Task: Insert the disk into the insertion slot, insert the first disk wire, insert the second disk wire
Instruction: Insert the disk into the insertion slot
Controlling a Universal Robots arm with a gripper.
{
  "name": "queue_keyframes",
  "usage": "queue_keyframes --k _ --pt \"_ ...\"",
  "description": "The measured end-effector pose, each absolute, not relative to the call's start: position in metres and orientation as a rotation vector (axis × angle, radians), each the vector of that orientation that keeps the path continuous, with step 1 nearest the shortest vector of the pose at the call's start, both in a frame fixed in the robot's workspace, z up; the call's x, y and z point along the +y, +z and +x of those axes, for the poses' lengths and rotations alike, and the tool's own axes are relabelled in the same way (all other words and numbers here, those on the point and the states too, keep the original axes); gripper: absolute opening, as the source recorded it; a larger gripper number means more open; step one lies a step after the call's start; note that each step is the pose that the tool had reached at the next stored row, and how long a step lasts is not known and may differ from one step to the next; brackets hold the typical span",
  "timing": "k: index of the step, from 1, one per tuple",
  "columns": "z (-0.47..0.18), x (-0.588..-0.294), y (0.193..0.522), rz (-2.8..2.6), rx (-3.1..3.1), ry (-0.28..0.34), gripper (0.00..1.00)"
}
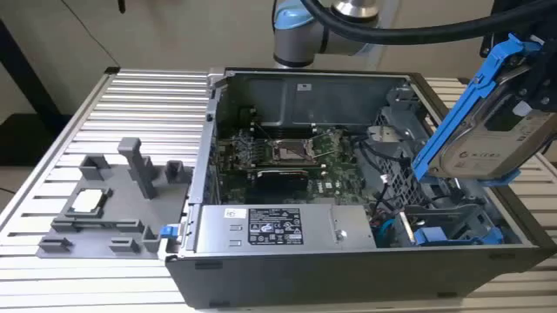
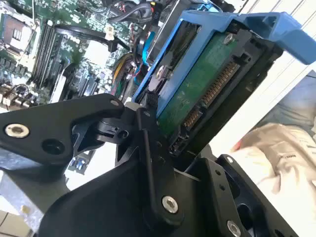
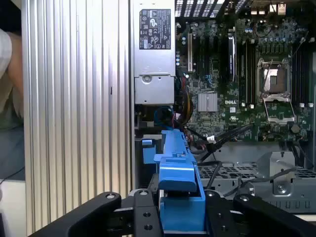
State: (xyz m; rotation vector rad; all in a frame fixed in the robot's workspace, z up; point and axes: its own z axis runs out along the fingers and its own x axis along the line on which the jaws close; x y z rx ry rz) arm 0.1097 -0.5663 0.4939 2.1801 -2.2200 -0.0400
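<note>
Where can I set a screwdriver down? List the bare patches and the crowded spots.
Free: ribbed table beyond the grey fixture, at the exterior view's left of the computer case; also the strip before the fixture. Crowded: inside the case, cables, with the held disk above.

Ribbed metal table (image 1: 148, 104), open computer case (image 1: 331, 277) on it, grey fixture (image 1: 117, 212) alongside

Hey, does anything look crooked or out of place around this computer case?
Only the disk: the claw holds it steeply tilted in the air over the exterior view's right side of the open computer case, not in any bay. Nothing looks spilled or damaged.
</note>
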Motion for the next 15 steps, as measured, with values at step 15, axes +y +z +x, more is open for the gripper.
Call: queue_keyframes --k 15 --pt "0.1096 -0.5663 0.4936 2.181 -2.221 -0.038 0.33"
